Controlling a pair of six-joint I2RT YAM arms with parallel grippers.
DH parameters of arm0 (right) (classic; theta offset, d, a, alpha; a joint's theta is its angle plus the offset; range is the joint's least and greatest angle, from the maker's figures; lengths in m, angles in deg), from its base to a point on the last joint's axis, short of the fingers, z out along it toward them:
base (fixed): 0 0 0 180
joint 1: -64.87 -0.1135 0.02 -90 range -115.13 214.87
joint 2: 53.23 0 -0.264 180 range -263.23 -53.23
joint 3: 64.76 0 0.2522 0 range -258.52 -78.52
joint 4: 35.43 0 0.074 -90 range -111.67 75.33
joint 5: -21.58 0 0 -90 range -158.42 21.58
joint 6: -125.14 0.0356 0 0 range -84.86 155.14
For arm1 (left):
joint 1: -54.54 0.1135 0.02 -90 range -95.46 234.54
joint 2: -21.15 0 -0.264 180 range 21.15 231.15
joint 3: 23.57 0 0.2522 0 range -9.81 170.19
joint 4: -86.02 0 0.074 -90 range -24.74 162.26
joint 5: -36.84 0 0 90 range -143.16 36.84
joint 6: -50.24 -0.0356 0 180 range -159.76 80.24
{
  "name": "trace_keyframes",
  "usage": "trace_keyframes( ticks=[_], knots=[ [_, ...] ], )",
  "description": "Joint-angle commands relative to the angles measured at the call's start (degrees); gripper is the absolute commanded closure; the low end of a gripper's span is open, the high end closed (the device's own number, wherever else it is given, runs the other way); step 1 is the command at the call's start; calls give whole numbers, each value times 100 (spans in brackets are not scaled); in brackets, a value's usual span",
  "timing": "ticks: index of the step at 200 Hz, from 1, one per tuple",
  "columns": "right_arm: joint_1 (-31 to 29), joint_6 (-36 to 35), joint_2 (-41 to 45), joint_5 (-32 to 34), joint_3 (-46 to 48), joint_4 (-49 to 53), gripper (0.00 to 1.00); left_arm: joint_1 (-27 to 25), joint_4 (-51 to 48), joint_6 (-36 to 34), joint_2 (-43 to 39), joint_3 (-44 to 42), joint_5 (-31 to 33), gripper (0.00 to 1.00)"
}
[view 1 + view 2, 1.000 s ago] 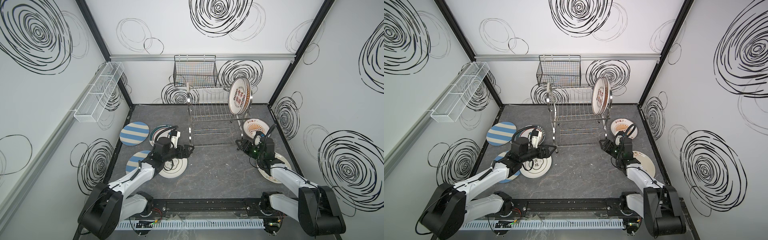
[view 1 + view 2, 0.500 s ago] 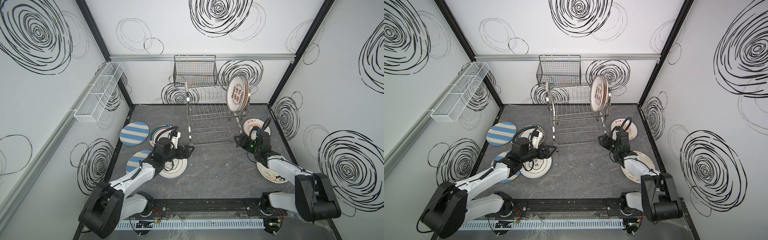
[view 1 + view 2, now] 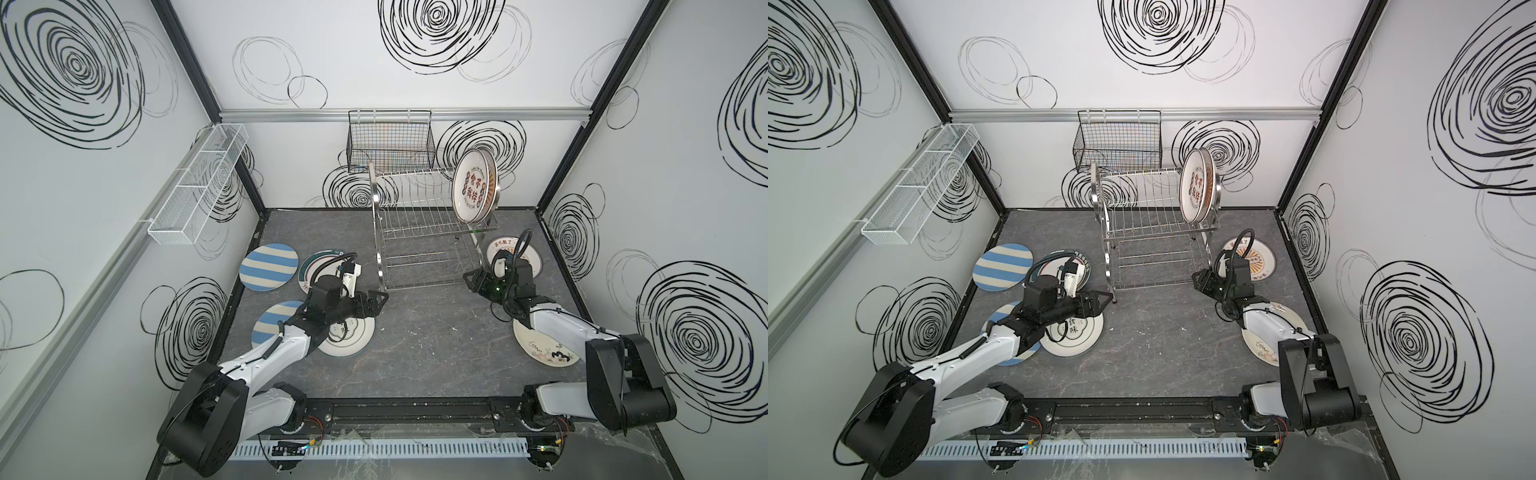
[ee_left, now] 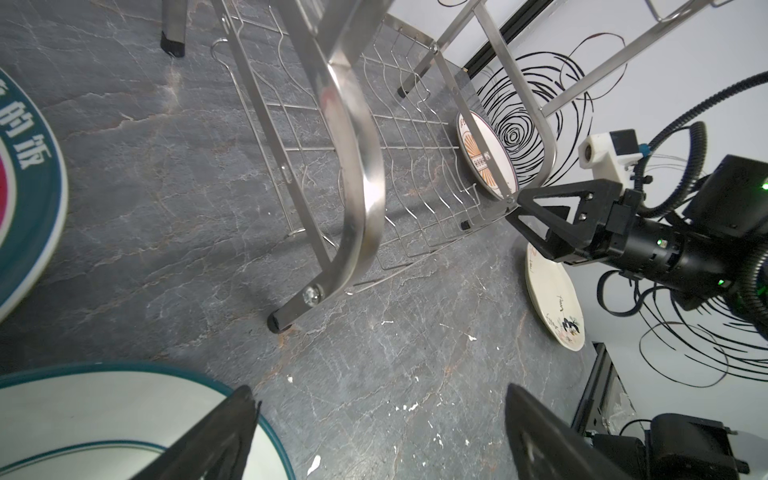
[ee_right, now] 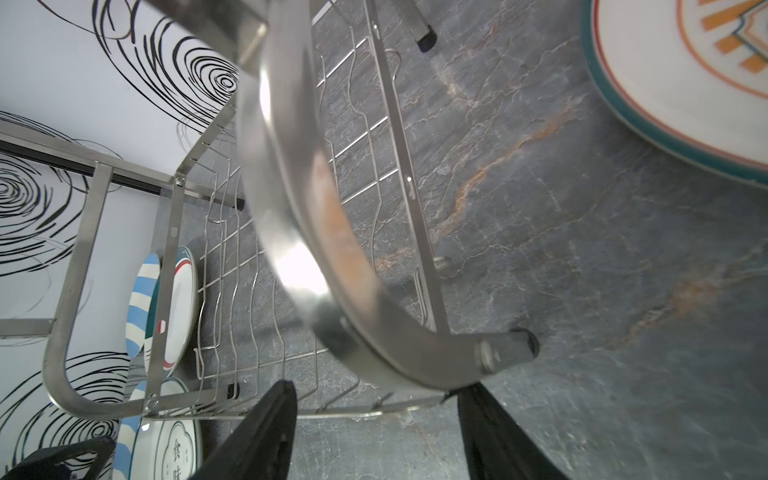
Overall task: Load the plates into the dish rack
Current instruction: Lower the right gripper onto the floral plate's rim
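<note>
The steel dish rack [image 3: 419, 232] [image 3: 1154, 232] stands mid-table, with two plates [image 3: 473, 191] upright at the right end of its top tier. My left gripper [image 3: 380, 300] [image 4: 379, 390] is open and empty over bare table near the rack's front left leg [image 4: 282, 320], beside a white plate with characters [image 3: 353, 332]. My right gripper [image 3: 468, 281] [image 5: 380, 386] is open at the rack's front right corner, its fingers straddling the arched frame [image 5: 291, 208] and lowest wire. Two striped plates [image 3: 269, 269], a green-rimmed plate [image 3: 320, 266], a sunburst plate [image 3: 528, 257] and a white plate [image 3: 544, 349] lie flat.
A black wire basket [image 3: 390, 145] hangs on the back wall behind the rack. A long white mesh basket [image 3: 199, 183] hangs on the left wall. The arms' base rail [image 3: 415, 409] runs along the front edge. Walls close three sides.
My right gripper has moved only slightly, staying at the rack's front right corner. The left arm has barely moved.
</note>
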Motion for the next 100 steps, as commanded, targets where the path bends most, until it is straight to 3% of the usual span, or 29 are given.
trace_keyframes(
  ticks=[1, 26, 65, 100],
  knots=[
    [-12, -315, 274, 500, -397, 612, 32, -12, 260, -48, -25, -22, 72, 4],
    [-65, -358, 664, 793, -360, 1470, 28, -10, 203, -5, -99, -73, 154, 4],
    [-386, -385, 1391, 2179, -547, 2808, 24, -18, 104, 23, -250, -136, 160, 4],
    [-457, -75, 1421, 3441, -935, 3828, 12, -31, -102, 56, -380, -114, 27, 4]
  ],
)
